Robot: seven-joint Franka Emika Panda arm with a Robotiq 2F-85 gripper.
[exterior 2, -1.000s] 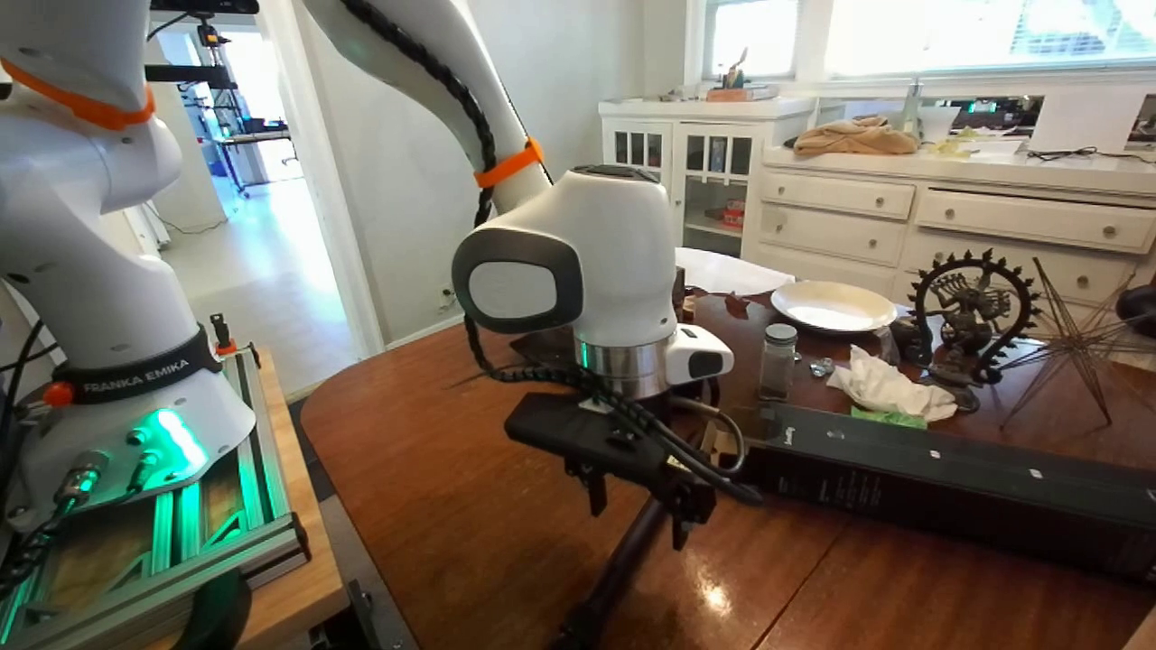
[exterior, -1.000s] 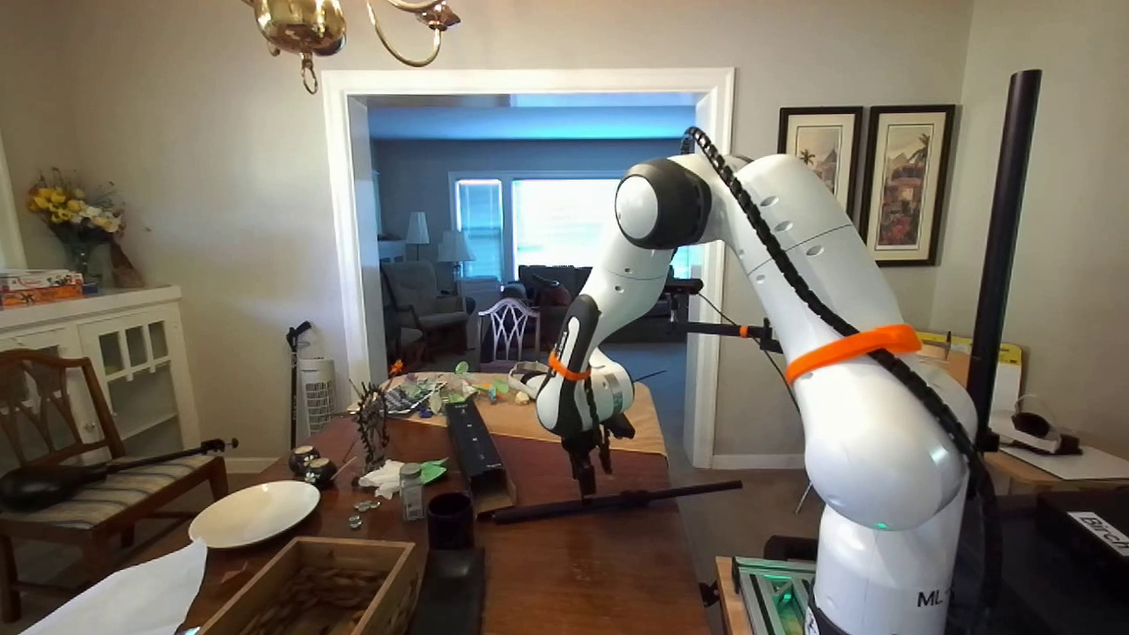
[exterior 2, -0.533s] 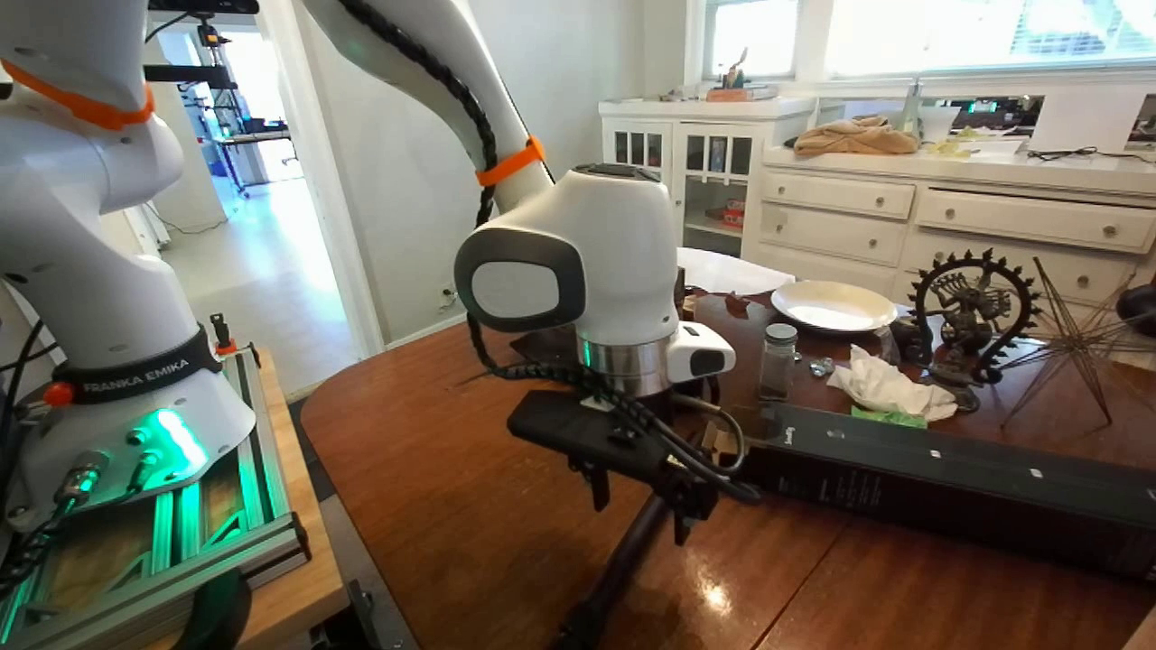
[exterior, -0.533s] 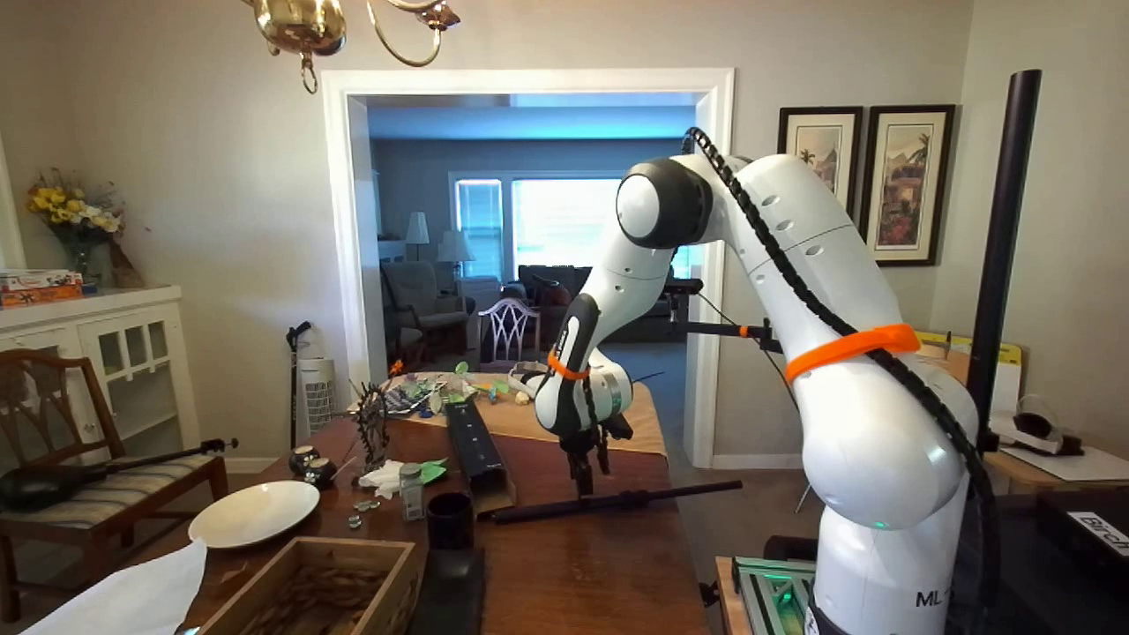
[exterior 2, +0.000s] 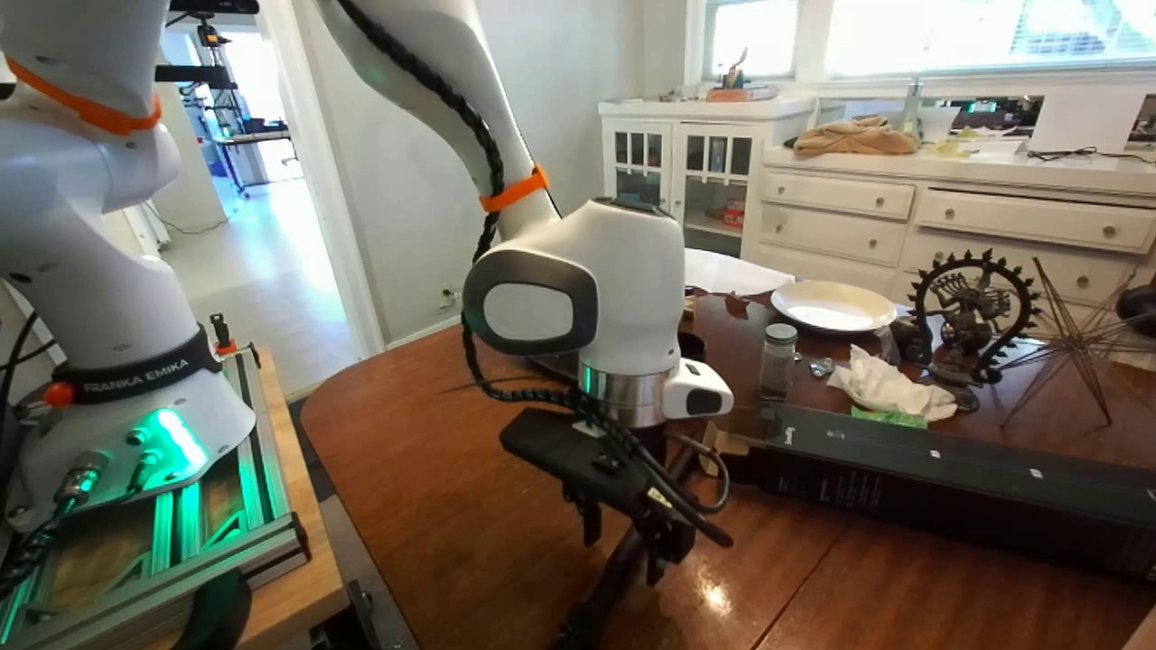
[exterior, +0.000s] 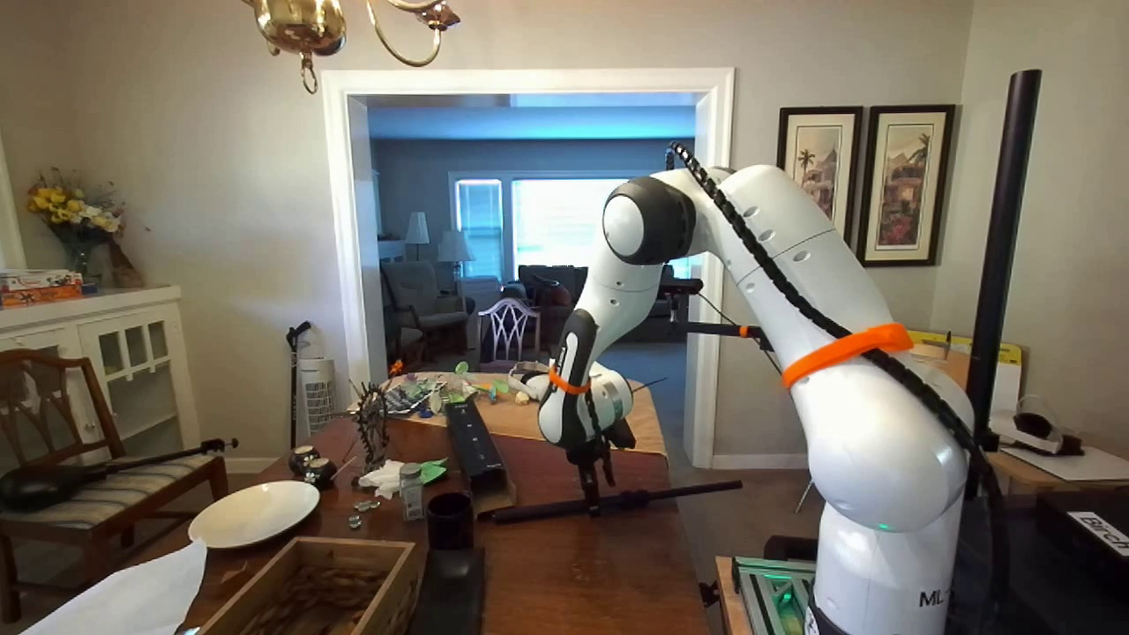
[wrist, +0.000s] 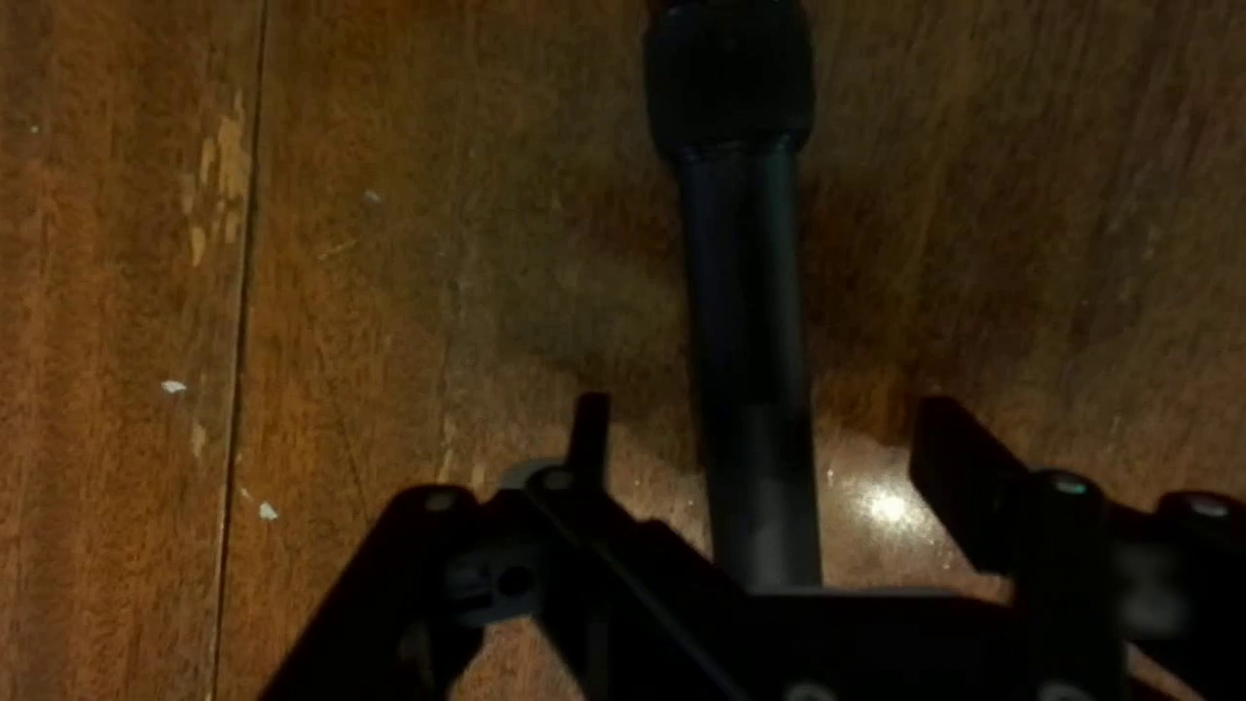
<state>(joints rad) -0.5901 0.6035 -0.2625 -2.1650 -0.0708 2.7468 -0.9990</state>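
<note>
A long black pole with thicker collars lies on the brown wooden table. It shows in both exterior views [exterior: 701,488] [exterior 2: 598,603] and runs up the middle of the wrist view [wrist: 742,263]. My gripper [wrist: 765,428] is open, with one finger on each side of the pole and a gap of table showing on both sides. In both exterior views the gripper [exterior: 601,496] [exterior 2: 623,560] points down, its fingertips at about the pole's height. Nothing is held. Part of the pole is hidden behind the gripper's body in the wrist view.
A long black box [exterior: 474,445] [exterior 2: 903,483] lies near the pole's end. A black cup [exterior: 451,522], glass jar [exterior: 412,492], white plate [exterior: 256,516], wooden crate [exterior: 388,573], crumpled white tissue [exterior 2: 890,384] and dark statue [exterior 2: 974,316] stand on the table.
My gripper has come down, mostly in the last half second, from above the pole to a place astride it. The fingers have started to close. The pole has not visibly moved.
</note>
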